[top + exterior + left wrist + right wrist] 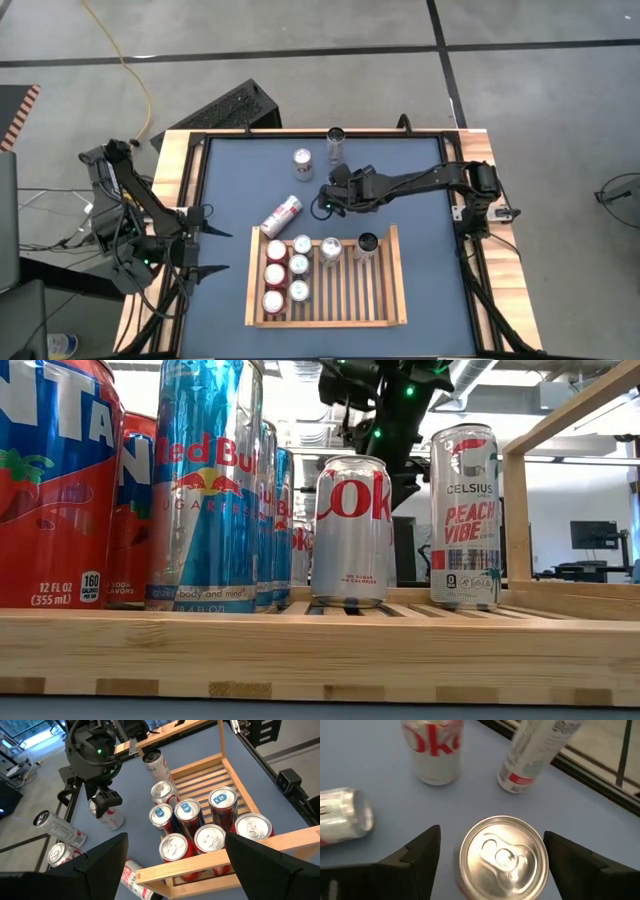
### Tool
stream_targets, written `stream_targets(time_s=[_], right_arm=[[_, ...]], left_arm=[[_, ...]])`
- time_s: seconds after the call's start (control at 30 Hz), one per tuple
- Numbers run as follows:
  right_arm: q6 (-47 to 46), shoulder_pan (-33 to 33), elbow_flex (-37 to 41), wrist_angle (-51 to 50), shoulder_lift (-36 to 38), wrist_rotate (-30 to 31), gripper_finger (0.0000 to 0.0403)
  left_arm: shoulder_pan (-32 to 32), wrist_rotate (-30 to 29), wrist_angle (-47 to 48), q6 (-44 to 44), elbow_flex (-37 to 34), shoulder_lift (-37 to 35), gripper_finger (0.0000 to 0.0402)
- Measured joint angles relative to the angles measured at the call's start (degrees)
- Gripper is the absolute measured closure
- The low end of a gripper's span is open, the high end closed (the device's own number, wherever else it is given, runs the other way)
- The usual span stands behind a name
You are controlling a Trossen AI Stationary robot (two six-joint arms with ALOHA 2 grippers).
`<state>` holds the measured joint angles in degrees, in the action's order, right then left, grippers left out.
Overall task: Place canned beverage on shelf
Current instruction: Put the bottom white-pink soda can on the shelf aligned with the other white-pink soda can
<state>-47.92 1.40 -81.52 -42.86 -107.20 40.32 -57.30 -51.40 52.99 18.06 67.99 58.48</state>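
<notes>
Between the spread fingers of the right gripper (490,852) an upright can (503,857) is framed on the blue counter (420,215), apparently ungripped, above the shelf (385,300). Left gripper (205,240) is held open at the counter's left edge.

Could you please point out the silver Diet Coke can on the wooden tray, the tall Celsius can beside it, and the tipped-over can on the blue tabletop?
Silver Diet Coke can (353,525), low view, red lettering.
Tall white Celsius can (465,510), low view, label.
Tipped-over red-and-silver can (282,215), high view, side wall.
</notes>
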Motion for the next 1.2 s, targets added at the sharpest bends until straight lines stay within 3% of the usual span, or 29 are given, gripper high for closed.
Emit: stream_targets(time_s=[0.13,0.33,0.47,0.57,0.67,0.8,1.1,1.2], right_arm=[[4.4,-0.9,-0.8,0.7,0.7,0.9,0.0085],[21.0,-2.1,-7.3,-1.9,2.0,-3.1,0.0084],[41.9,-1.7,-13.2,-9.3,3.2,-12.0,0.0084],[58.0,-1.6,-16.3,-17.6,3.4,-15.1,0.0084],[68.0,-0.2,-18.0,-23.6,3.3,-19.3,0.0085],[72.5,2.8,-17.6,-25.8,2.9,-24.3,0.0085],[81.7,8.8,-17.6,-22.5,1.9,-25.7,0.0086],[81.9,10.2,-17.6,-23.3,1.9,-28.6,0.0086]], left_arm=[[0.0,0.0,0.0,0.0,0.0,0.0,0.0081],[0.0,0.0,0.0,0.1,0.0,0.0,0.0081],[0.0,0.0,0.0,0.1,0.0,0.0,0.0081],[0.0,0.0,0.0,0.8,0.0,0.0,0.0081],[0.0,-0.1,0.1,1.8,0.0,0.0,0.0081],[0.0,-0.2,0.2,2.6,0.0,0.0,0.0081],[0.0,-2.5,0.3,1.3,0.0,0.0,0.0081],[0.0,-2.5,0.3,1.3,0.0,0.0,0.0081]])
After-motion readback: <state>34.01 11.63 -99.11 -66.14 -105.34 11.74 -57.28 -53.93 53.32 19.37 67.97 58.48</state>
